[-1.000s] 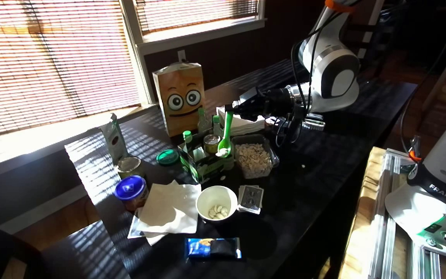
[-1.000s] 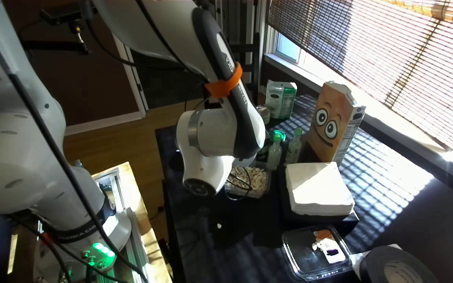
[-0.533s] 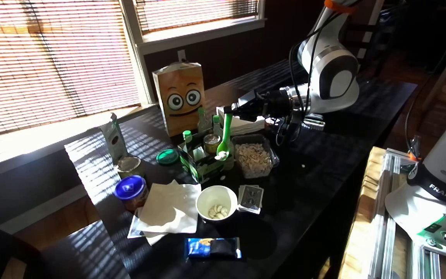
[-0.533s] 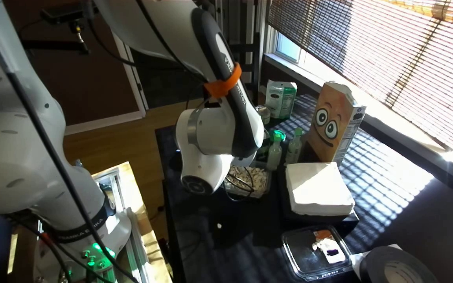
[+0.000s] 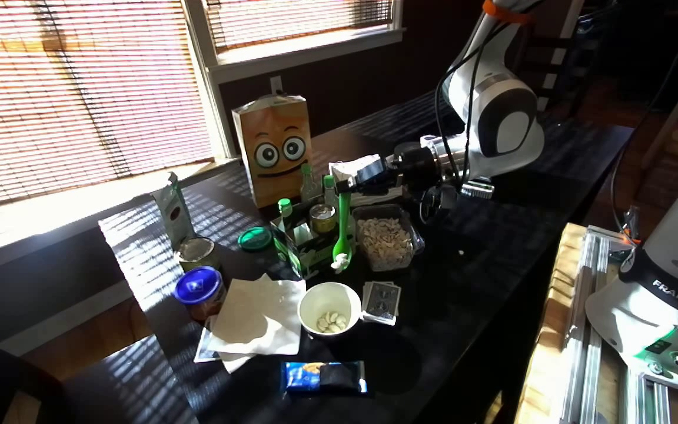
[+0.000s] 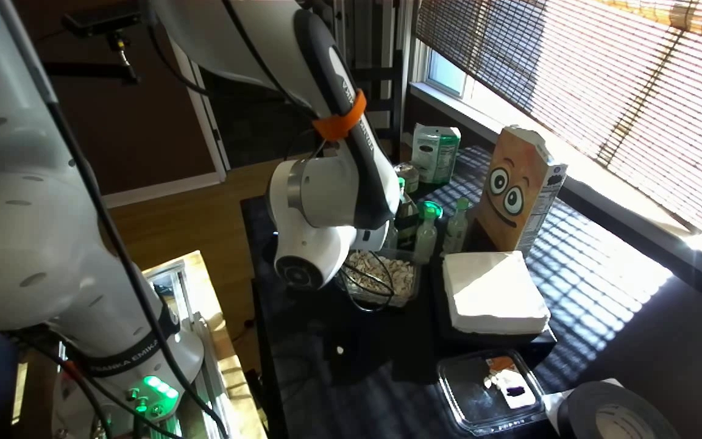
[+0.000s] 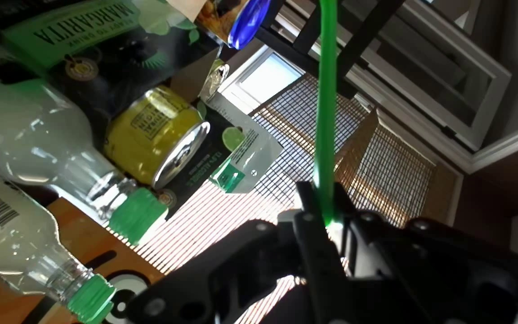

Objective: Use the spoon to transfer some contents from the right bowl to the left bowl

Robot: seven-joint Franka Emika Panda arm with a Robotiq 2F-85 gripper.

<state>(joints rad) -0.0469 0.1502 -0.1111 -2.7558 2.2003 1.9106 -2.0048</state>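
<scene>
My gripper (image 5: 345, 186) is shut on the handle of a green spoon (image 5: 344, 221). The spoon hangs nearly upright, its scoop down, with pale pieces (image 5: 341, 262) on it. It also shows in the wrist view (image 7: 326, 103), where its scoop is beyond the top edge. The left bowl, round and white (image 5: 311, 303), stands nearer the camera than the scoop and holds some cream pieces. The right bowl, a clear container (image 5: 386, 238) full of tan pieces, stands to the right of the spoon. It shows in both exterior views (image 6: 381, 277). The arm hides gripper, spoon and white bowl there.
A green carrier (image 5: 315, 257) with bottles and a can (image 7: 155, 135) stands just behind the spoon. A tall face carton (image 5: 274, 150) is farther back. Cards (image 5: 382, 300), papers (image 5: 262, 318) and a blue packet (image 5: 324, 377) lie around the white bowl. Napkins (image 6: 494, 292) stand behind.
My gripper has moved lower and slightly left in an exterior view. The spoon has swung more upright, and its scoop has come down closer to the white bowl, still carrying pieces.
</scene>
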